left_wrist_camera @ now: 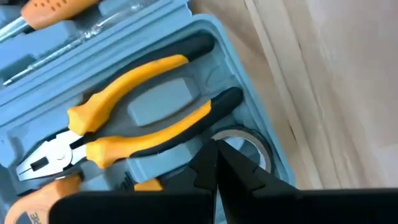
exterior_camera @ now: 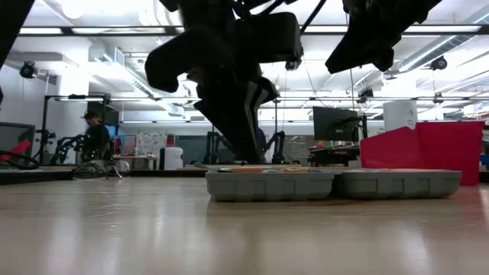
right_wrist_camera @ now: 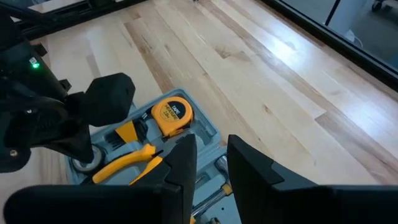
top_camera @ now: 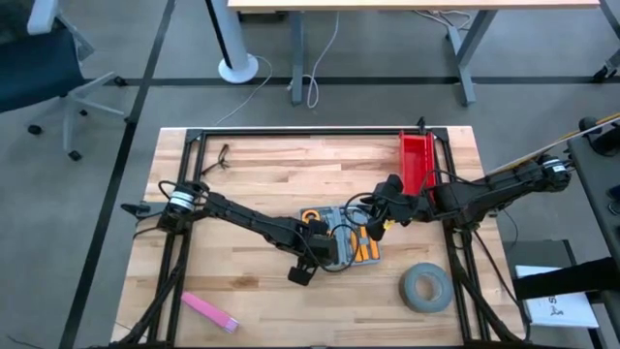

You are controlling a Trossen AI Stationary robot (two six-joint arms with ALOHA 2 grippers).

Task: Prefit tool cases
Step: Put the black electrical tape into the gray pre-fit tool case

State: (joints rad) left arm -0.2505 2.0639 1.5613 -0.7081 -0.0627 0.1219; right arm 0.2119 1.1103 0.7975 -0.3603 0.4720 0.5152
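Nearest the desk's (top_camera: pixel 252 184) front edge lie a pink bar (top_camera: pixel 209 311) toward the left corner and a grey tape roll (top_camera: pixel 424 288) toward the right. Just behind them, about midway across, the blue-grey tool case (top_camera: pixel 351 242) lies open and flat on the wood, with yellow-handled pliers (left_wrist_camera: pixel 134 121), a yellow tape measure (right_wrist_camera: pixel 172 113) and an orange-handled screwdriver (left_wrist_camera: pixel 59 11) seated in its moulded recesses. The left gripper (left_wrist_camera: pixel 216 163) is down inside the case, its jaws fully closed to a point beside the pliers' handles, over a small roll of tape; they hold nothing. The right gripper (right_wrist_camera: pixel 210 160) hangs over the case's right part with its jaws a little apart; nothing appears to be between them. Farther back, the red bin (top_camera: pixel 417 158) stands along the right rail, near the far right corner.
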